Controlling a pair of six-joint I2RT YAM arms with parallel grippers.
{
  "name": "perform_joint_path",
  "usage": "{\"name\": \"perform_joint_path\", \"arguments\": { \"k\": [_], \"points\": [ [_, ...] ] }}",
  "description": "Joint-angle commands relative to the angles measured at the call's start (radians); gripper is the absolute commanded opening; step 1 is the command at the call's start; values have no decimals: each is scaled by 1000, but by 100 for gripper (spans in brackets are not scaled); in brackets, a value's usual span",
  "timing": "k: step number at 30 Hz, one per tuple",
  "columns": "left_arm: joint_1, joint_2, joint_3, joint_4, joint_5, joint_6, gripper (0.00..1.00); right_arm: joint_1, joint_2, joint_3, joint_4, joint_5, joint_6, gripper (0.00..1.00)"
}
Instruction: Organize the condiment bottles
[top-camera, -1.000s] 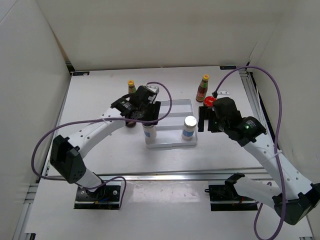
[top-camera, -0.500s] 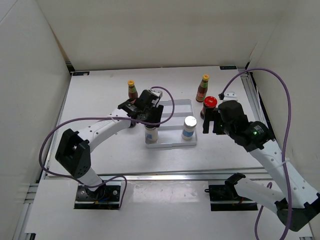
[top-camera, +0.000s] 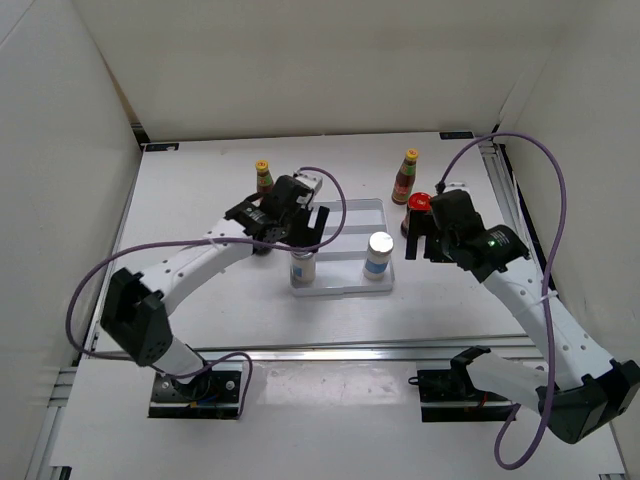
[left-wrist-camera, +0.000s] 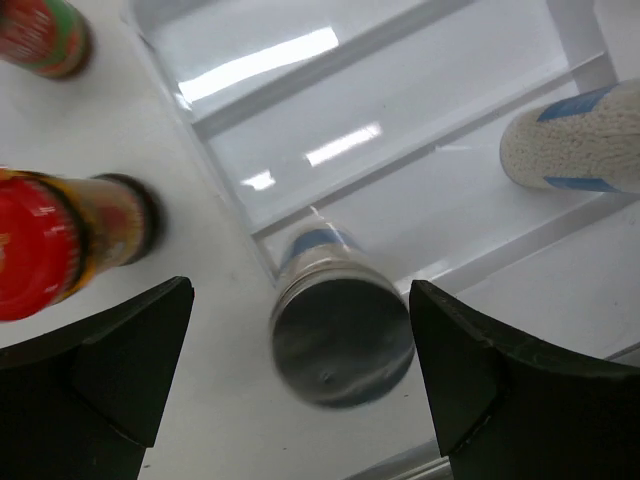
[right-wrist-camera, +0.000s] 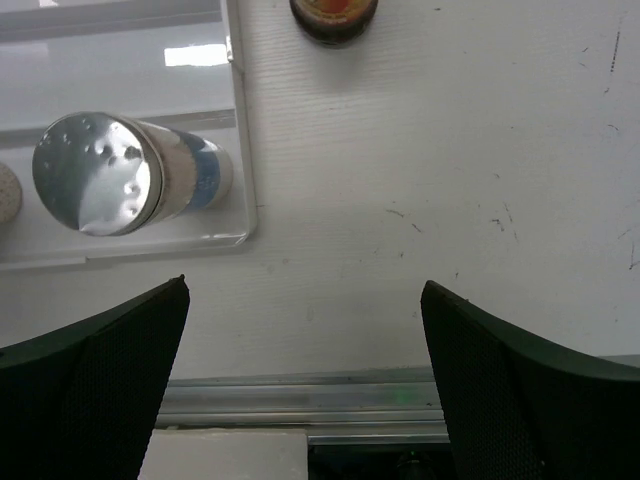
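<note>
A white silver-topped shaker (top-camera: 303, 268) stands in the near left corner of the ribbed tray (top-camera: 345, 215). My left gripper (top-camera: 306, 240) hangs open just above it. In the left wrist view its top (left-wrist-camera: 342, 335) lies between the spread fingers (left-wrist-camera: 120, 350) without touching them. A second shaker (top-camera: 379, 250) (right-wrist-camera: 95, 172) stands at the tray's near right. My right gripper (top-camera: 415, 245) (right-wrist-camera: 305, 290) is open and empty to the right of the tray, beside a red-lidded jar (top-camera: 419, 203). Another jar (left-wrist-camera: 40, 245) stands left of the tray. Two yellow-capped sauce bottles (top-camera: 264, 177) (top-camera: 405, 175) stand behind.
The tray's far compartments (left-wrist-camera: 300, 70) hold nothing. A metal rail (top-camera: 330, 355) runs along the table's near edge, with the arm bases in front of it. White walls (top-camera: 60, 150) close in the left, back and right sides.
My left gripper has opened and let go of the shaker, which now stands by itself in the tray. The right gripper has shifted slightly towards the red-lidded jar.
</note>
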Motion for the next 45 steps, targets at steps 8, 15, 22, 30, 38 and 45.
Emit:
{"name": "perform_joint_path", "arguments": {
  "k": [8,15,22,30,38,45],
  "points": [
    [1,-639,-308,85,-380,186,100,-258,-2,38,44,-184,-43,100],
    [1,-1091,-664,351,-471,270,100,-464,112,79,41,-417,-53,100],
    [1,-1122,-700,398,-470,266,100,-524,102,89,101,-472,-44,100],
    [1,-1051,-684,389,-474,257,100,-524,216,176,132,-515,-35,100],
    [1,-1090,-706,411,-497,257,100,-434,374,268,170,-420,-56,100],
    [1,-1042,-678,378,-497,246,100,-334,504,383,140,-246,-76,100]
  ]
}}
